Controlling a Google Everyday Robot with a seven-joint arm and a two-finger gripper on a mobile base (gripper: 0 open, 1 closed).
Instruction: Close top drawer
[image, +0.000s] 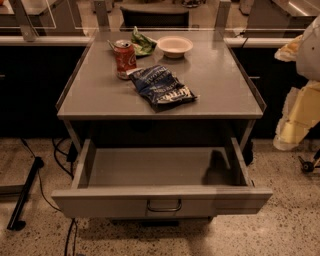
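The top drawer (105, 202) of the grey table (215, 95) stands pulled far out toward me. Its inside is bare and shadowed at the right. Its flat grey front has a small metal loop handle (164, 205) at the centre. My arm, white and pale yellow, shows at the right edge. My gripper (289, 134) hangs there beside the table's right side, above the floor. It is apart from the drawer and to the right of it, higher than the drawer front.
On the tabletop lie a red soda can (125, 59), a blue chip bag (162, 87), a white bowl (174, 46) and a green bag (143, 43). Black cables and a black bar (24, 194) lie on the floor at the left. A small wheel (307, 165) is at the right.
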